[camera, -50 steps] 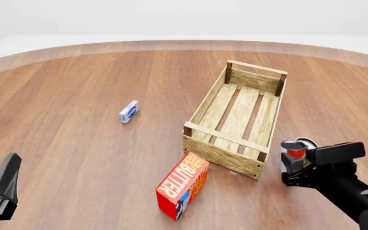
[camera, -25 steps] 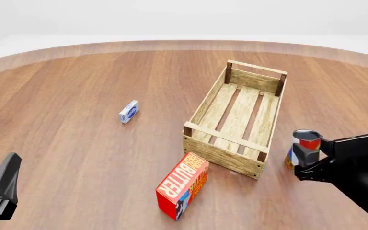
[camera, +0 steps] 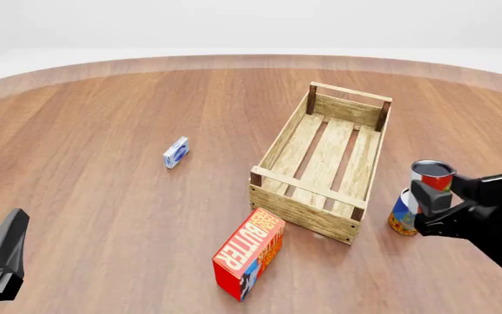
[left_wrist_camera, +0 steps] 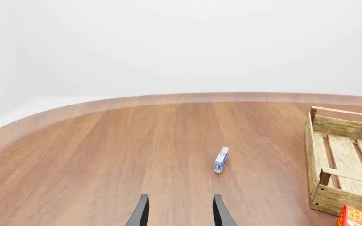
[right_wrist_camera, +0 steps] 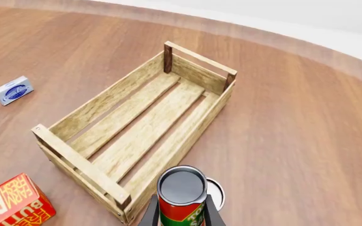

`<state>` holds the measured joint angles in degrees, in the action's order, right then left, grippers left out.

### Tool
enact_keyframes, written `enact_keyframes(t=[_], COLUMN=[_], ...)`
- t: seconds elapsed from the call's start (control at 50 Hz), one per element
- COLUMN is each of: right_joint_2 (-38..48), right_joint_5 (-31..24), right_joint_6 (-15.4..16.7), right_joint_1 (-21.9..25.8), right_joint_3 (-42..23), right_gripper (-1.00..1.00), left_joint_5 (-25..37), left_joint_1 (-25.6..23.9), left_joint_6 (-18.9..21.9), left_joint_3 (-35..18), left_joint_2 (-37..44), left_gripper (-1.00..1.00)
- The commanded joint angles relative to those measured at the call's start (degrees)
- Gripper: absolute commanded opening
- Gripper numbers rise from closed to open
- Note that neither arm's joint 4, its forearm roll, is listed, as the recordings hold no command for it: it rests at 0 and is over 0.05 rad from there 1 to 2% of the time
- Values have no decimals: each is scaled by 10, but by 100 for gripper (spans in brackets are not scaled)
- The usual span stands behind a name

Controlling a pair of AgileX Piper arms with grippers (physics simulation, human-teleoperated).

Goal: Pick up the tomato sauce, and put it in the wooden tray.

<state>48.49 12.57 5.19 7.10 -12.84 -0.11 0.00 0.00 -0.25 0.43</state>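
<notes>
Right claw [camera: 427, 204] closed on the sauce [camera: 433, 175], can upright and held clear of the table [camera: 94, 118], just off the tray's [camera: 297, 204] near right corner, outside its right long wall. Silver top of the sauce facing up, red and green label visible between the fingers [right_wrist_camera: 148, 217] in the right wrist view. Second can [camera: 401, 212], blue-and-yellow labelled, standing on the table directly below and beside the raised sauce, near the table's right edge. Tray resting at mid-right of the table, long axis angled away toward the far right, slatted floor bare, dark posts at the corners. Butter box [camera: 249, 253], red and orange, lying just off the tray's near left corner, toward the near edge. Small blue-and-white box [camera: 175, 152] on its edge left of the tray, well apart from it, near the table's centre. Left claw [left_wrist_camera: 178, 214] low at the near left corner of the table, jaws parted with nothing between them, pointing across the table toward the small box.
</notes>
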Motion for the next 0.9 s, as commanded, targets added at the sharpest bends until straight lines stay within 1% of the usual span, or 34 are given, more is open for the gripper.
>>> enact_keyframes(t=[0.02, 0.16, 0.4, 0.9], right_joint_2=[-24, -37, -33, 21], right_joint_5=[-21, -38, -45, -18], right_joint_6=[-9, -1, 5, 3], right_joint_1=[1, -1, 1, 10], right_joint_3=[-16, -32, -54, -87], right_gripper=[-100, -100, -100, -100], left_joint_5=[0, 0, 0, 0], left_joint_1=[0, 0, 0, 0], left_joint_6=[0, 0, 0, 0], left_joint_3=[0, 0, 0, 0], left_joint_2=[0, 0, 0, 0], left_gripper=[100, 100, 100, 100])
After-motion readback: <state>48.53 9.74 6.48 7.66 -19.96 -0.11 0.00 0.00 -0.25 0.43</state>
